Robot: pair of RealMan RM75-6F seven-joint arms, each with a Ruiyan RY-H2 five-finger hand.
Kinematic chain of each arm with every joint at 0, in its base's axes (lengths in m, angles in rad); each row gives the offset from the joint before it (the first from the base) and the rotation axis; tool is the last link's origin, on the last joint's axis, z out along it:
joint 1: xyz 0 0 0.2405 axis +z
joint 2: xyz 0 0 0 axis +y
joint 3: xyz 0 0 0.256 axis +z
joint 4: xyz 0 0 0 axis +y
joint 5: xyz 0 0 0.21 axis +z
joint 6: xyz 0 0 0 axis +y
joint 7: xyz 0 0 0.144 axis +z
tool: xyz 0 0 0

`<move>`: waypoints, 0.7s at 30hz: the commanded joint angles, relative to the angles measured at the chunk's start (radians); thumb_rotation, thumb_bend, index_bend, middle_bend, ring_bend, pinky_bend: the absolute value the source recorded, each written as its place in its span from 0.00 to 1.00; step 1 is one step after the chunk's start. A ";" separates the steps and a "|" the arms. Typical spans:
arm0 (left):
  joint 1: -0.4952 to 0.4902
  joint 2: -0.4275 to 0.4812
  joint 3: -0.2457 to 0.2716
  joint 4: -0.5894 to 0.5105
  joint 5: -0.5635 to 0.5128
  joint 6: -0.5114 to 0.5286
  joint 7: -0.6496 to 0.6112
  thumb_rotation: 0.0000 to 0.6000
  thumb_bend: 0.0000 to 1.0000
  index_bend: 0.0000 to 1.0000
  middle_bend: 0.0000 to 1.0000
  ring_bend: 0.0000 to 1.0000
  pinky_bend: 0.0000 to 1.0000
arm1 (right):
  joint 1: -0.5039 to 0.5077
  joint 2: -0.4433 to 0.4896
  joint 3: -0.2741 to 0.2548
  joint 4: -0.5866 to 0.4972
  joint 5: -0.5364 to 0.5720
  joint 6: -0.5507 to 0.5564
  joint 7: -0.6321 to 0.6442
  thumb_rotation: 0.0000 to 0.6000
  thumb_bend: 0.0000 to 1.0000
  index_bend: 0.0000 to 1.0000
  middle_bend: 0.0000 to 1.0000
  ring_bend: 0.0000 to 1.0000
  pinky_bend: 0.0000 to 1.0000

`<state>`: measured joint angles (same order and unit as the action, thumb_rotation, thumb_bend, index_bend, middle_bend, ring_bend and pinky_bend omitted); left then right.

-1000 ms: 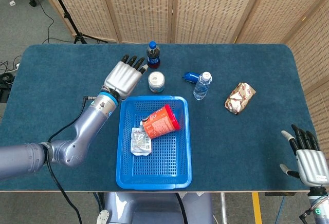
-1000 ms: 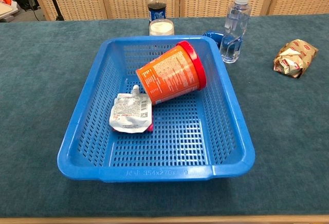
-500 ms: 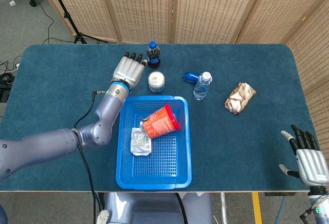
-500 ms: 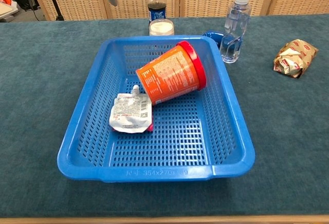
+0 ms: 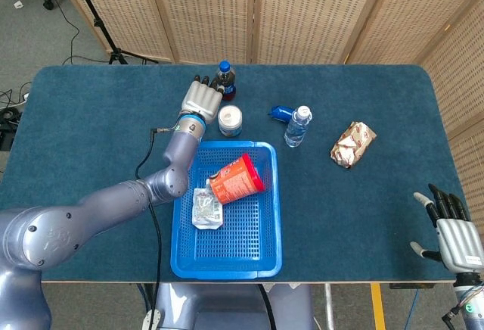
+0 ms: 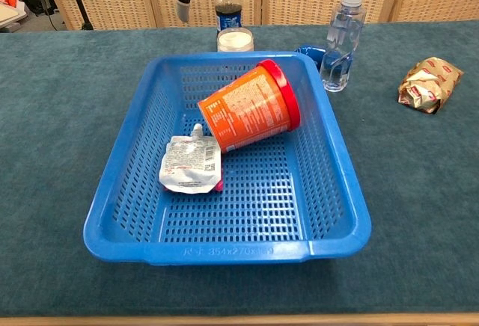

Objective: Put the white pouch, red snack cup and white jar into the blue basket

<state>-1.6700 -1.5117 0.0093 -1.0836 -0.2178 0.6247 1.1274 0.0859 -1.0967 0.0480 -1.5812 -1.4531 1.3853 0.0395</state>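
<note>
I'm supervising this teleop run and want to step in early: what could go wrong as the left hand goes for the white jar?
The left hand hovers beside the white jar, close to the dark cola bottle; reaching in could topple that bottle. The jar stands just behind the blue basket rim, so a low carry might clip the wall. Dropping it could land on the tilted red snack cup.

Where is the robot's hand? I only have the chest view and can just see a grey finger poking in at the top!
Observer: The left hand hovers just left of the white jar, behind the blue basket.
Child: Is it holding the jar?
Observer: No, its fingers are apart and hold nothing.
Child: Where's the other hand?
Observer: The right hand sits open at the table's near right corner, outside your view.
</note>
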 commanded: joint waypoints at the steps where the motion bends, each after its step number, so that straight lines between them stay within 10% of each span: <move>1: 0.000 -0.044 0.008 0.060 -0.008 -0.033 0.015 1.00 0.20 0.11 0.00 0.00 0.10 | 0.001 0.001 0.000 0.000 0.001 -0.002 0.005 1.00 0.16 0.14 0.00 0.00 0.00; 21: 0.019 -0.325 0.006 0.521 -0.009 -0.245 0.054 1.00 0.21 0.11 0.00 0.00 0.10 | 0.003 0.012 -0.002 -0.003 0.005 -0.014 0.044 1.00 0.16 0.14 0.00 0.00 0.00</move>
<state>-1.6527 -1.8071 0.0149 -0.5986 -0.2207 0.4062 1.1720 0.0887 -1.0850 0.0459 -1.5845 -1.4479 1.3715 0.0837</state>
